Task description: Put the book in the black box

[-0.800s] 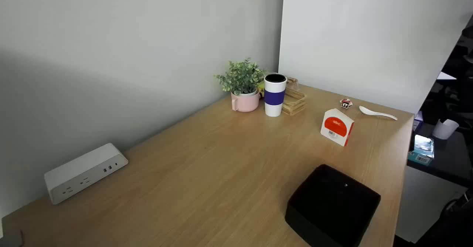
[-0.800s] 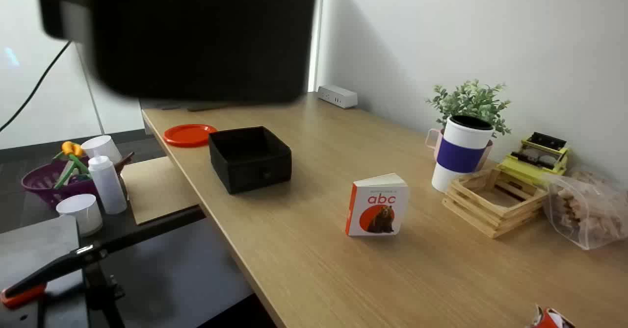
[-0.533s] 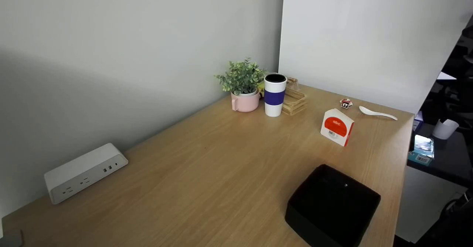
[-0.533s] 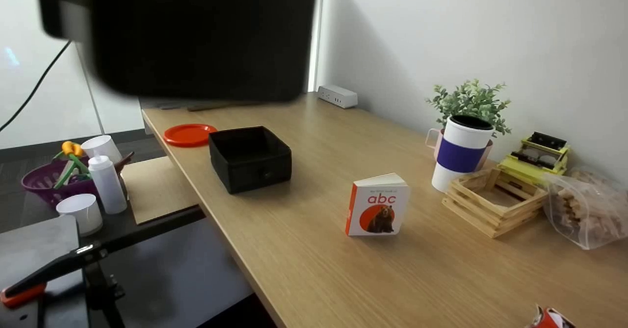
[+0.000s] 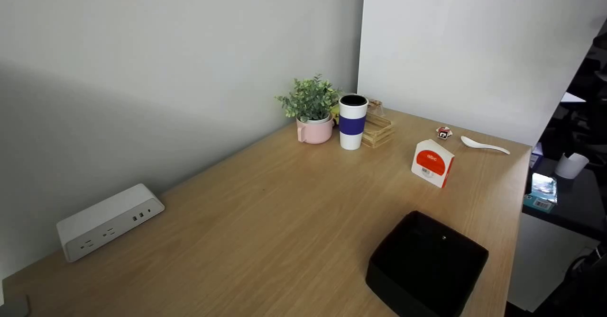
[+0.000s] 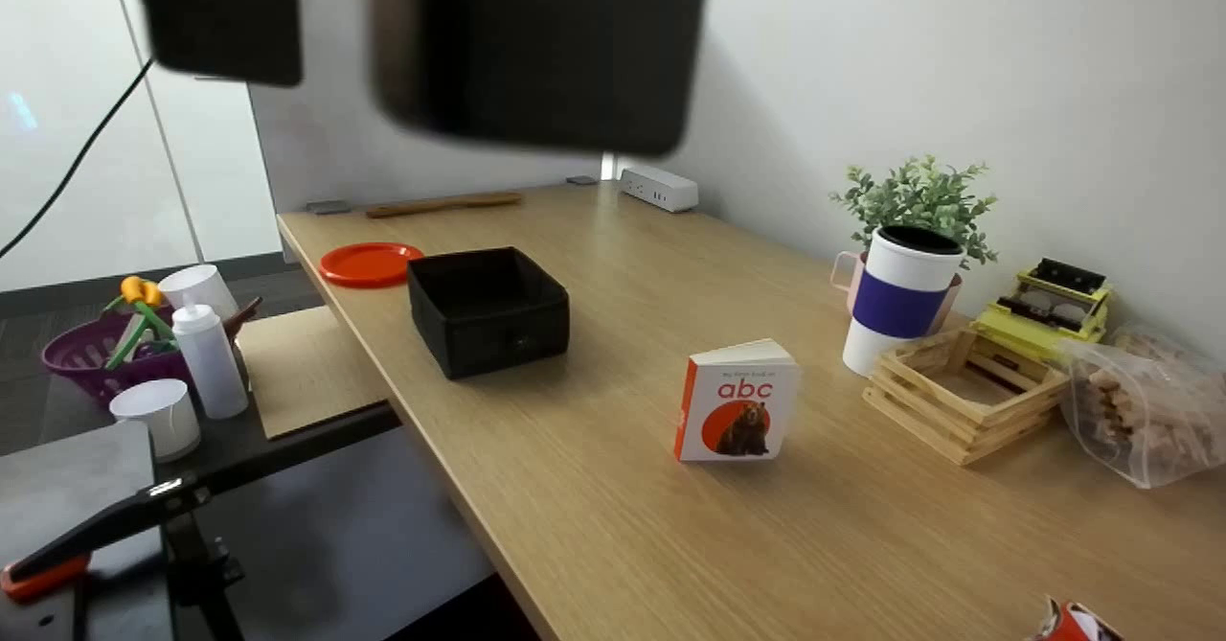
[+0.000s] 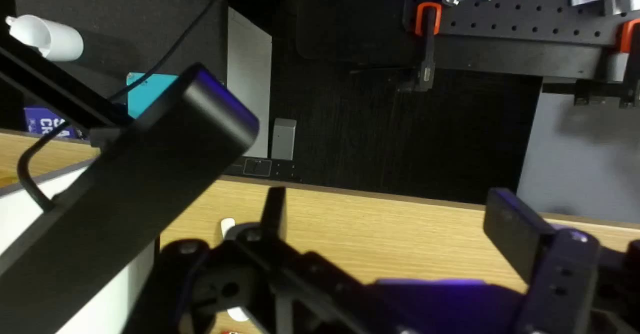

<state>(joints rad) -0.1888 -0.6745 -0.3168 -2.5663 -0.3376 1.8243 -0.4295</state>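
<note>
The book (image 5: 430,164) stands upright and slightly fanned open on the table; in an exterior view its front cover (image 6: 736,409) shows "abc" and a bear on a red oval. The black box (image 5: 427,265) sits apart from it, open-topped, near the table's edge; it shows in both exterior views (image 6: 490,320). My gripper (image 7: 390,214) is open in the wrist view, its fingers wide apart with nothing held between them. Book and box are out of the wrist view. A blurred dark part of my arm (image 6: 546,47) hangs at the top of an exterior view.
The white-and-blue mug (image 6: 903,298), wooden crate (image 6: 967,397), plant (image 5: 310,101) and bag (image 6: 1145,411) stand along the wall. A red plate (image 6: 372,264) lies behind the box. A spoon (image 5: 484,145) and power strip (image 5: 111,222) are on the table. The wrist view shows the table edge (image 7: 380,194).
The dark arm part has moved right and up in an exterior view, uncovering the far table edge and a wooden stick. The book and box have not moved.
</note>
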